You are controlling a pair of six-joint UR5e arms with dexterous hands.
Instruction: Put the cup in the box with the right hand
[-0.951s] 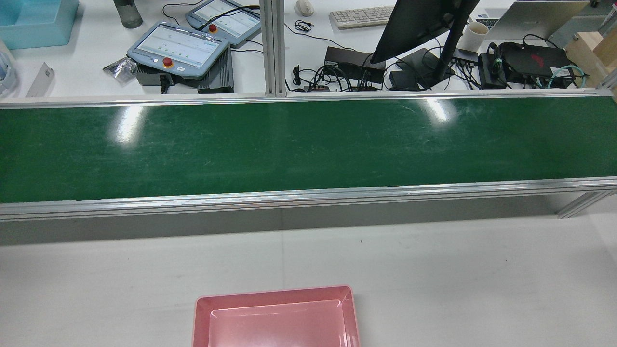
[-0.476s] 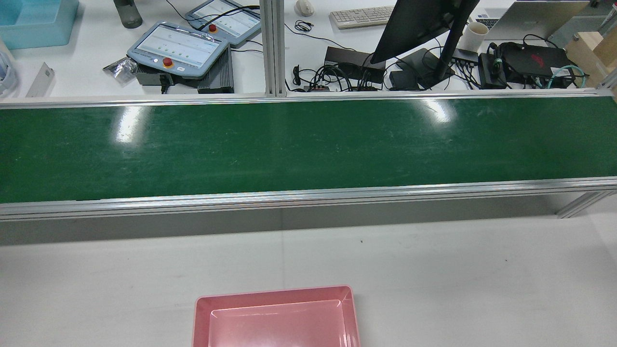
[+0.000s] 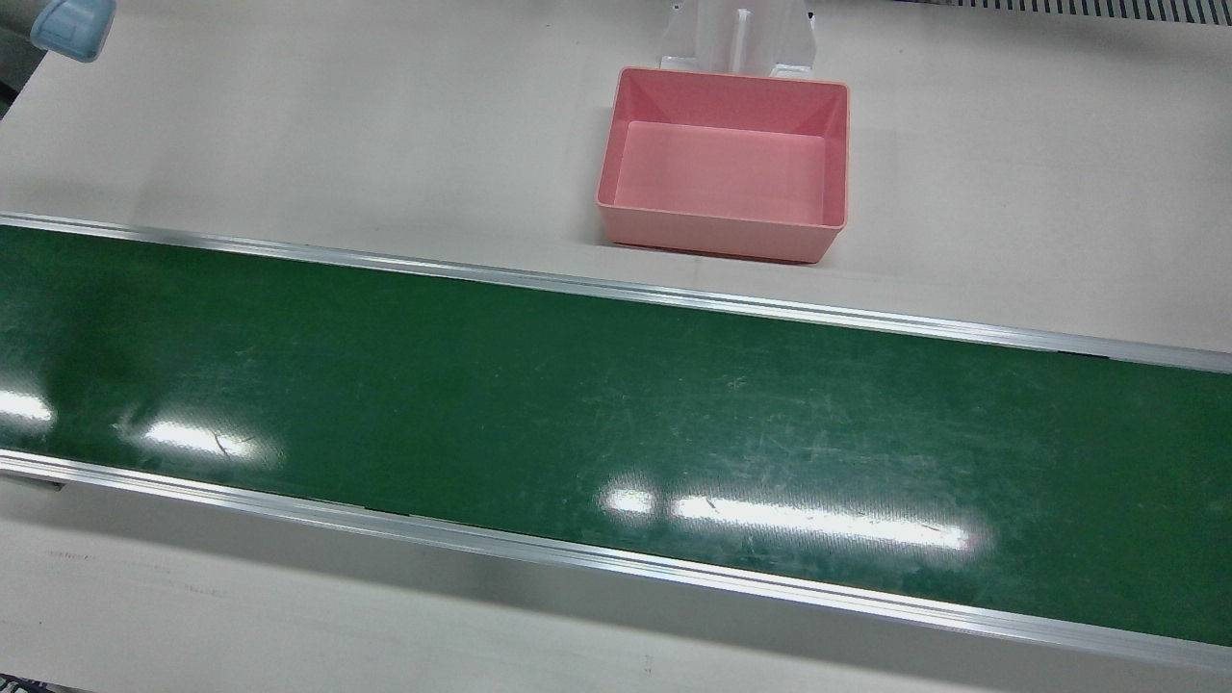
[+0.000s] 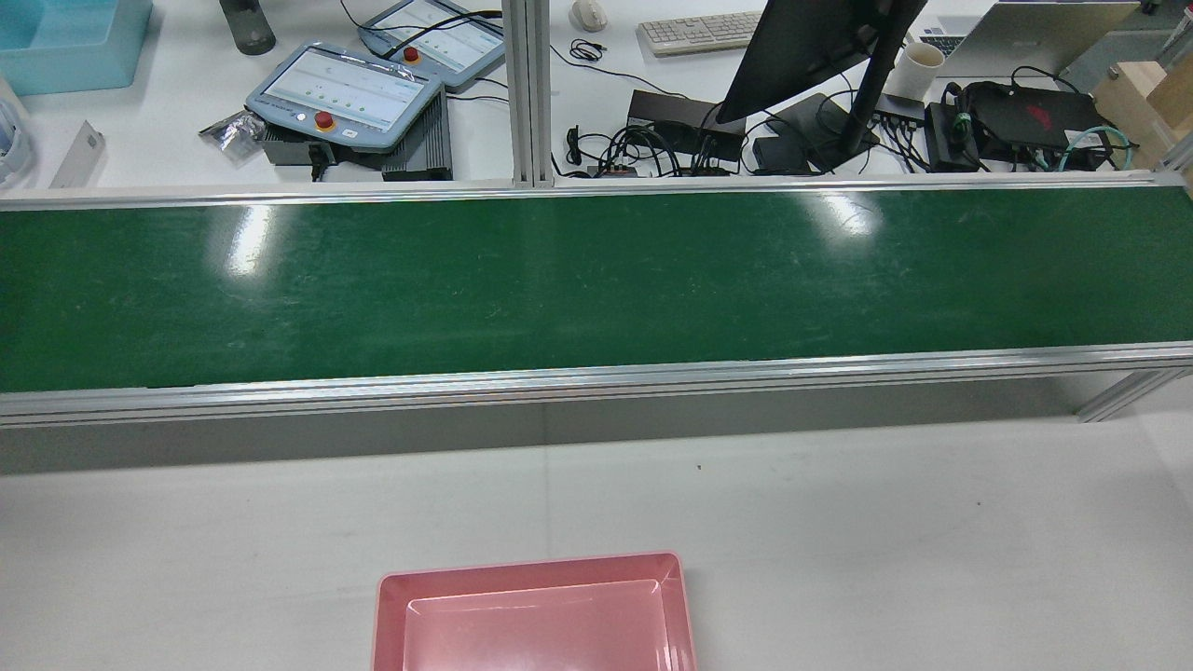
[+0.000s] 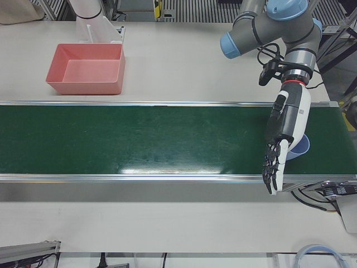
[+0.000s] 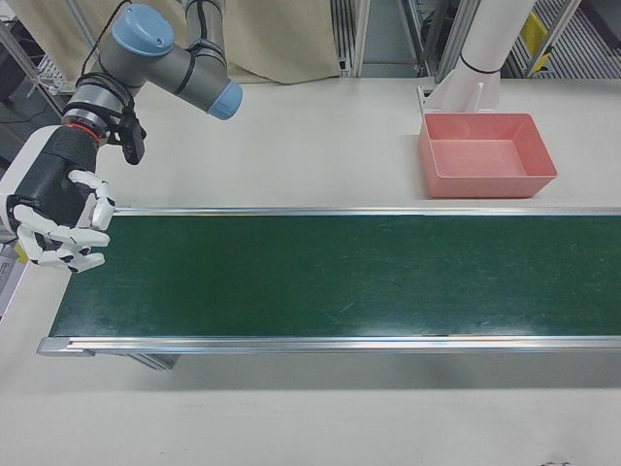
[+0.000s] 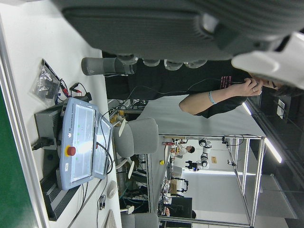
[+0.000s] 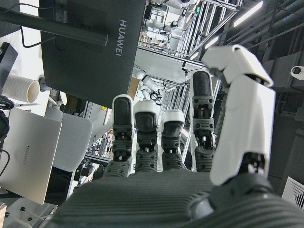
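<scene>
Read across from the operators' side, left to right.

Right hand: hung over the left end of the green belt. Fingers loosely curled and spread, nothing between them. Its own camera showed the fingers apart and no object in the palm.

Belt, middle stretch: bare in the front and rear views. No cup on it there.

Pink box: sat on the white table just behind the belt, near its middle, well apart from both hands. Interior empty in all 4 views that showed it.

Left hand: hung over the right end of the belt, fingers stretched out nearly level, holding nothing.

Cup: light blue, at the far right end of the belt, just behind the left hand and partly hidden by it. Could not tell whether it touched the hand.

Status, as judged: 0 of the task's steps done. The cup was not grasped and lay a full belt length from the right hand. Left to do: bring cup and right hand together, grasp, carry to the box, release.
</scene>
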